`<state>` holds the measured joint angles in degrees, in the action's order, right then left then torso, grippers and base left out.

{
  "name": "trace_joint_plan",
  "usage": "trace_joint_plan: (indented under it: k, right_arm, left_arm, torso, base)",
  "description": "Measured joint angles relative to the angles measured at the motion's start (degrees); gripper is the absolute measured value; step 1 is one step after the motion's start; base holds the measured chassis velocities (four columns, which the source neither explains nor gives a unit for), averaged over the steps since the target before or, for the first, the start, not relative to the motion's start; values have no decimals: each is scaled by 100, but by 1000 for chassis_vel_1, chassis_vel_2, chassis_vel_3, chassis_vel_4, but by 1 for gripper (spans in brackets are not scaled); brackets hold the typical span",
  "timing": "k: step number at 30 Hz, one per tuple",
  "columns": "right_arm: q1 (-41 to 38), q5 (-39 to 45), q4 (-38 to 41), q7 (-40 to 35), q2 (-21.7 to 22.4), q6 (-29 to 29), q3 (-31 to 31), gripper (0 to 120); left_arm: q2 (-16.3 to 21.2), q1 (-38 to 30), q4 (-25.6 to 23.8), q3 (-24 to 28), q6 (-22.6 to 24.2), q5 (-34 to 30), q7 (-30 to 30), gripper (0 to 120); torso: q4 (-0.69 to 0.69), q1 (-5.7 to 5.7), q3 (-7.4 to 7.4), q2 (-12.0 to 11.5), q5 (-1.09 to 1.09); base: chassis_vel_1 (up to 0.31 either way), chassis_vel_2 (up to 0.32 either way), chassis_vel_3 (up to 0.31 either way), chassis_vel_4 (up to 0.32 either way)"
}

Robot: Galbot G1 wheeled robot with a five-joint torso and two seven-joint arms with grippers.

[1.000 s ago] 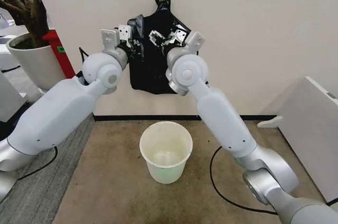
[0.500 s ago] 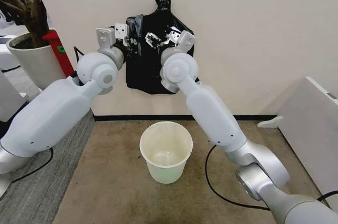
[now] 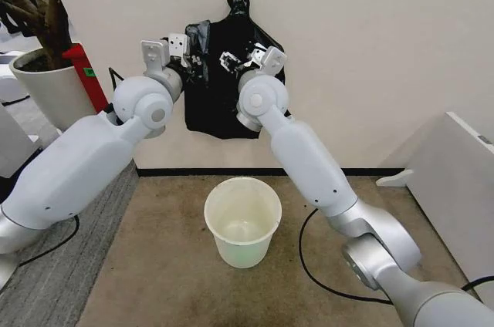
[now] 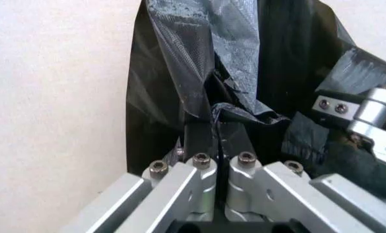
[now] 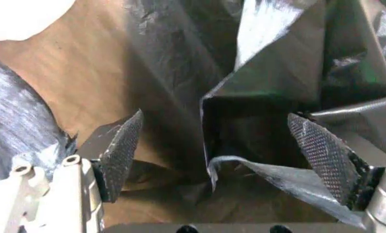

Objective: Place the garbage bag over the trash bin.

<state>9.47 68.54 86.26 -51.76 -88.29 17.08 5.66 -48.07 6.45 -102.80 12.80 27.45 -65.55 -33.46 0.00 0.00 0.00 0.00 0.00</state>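
Up high, left hand (image 4: pixel 216 145) clamping garbage bag (image 4: pixel 206 63)

place: office or lab corner, indoors
wall: plain off-white wall (image 3: pixel 370 49) with dark skirting
floor: brown carpet (image 3: pixel 162 265), grey carpet tile (image 3: pixel 54 281) alongside
greenery: large white plant pot (image 3: pixel 50 88) holding a tree trunk
cabling: black cables (image 3: pixel 309 265) trailing on floor
furniture: white panel (image 3: pixel 455 180) at the side

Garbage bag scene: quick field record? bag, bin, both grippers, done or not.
bag: black, up at the wall, above bin height
bin: on the floor below, upright, no bag in it
left gripper: shut on a bag fold
right gripper: open, bag edge between its pads, not pinched
task: not yet done
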Motion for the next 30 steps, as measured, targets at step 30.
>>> trace_joint_plan:
  k: [30]
  right_arm:
    - [-260, -227, -524, -350, -368, 246, 76, 80]
  left_arm:
    - [-27, 23, -32, -28, -20, 28, 7, 0]
  torso:
    - [0, 0, 0, -1, 0]
  base:
    - [0, 0, 0, 0]
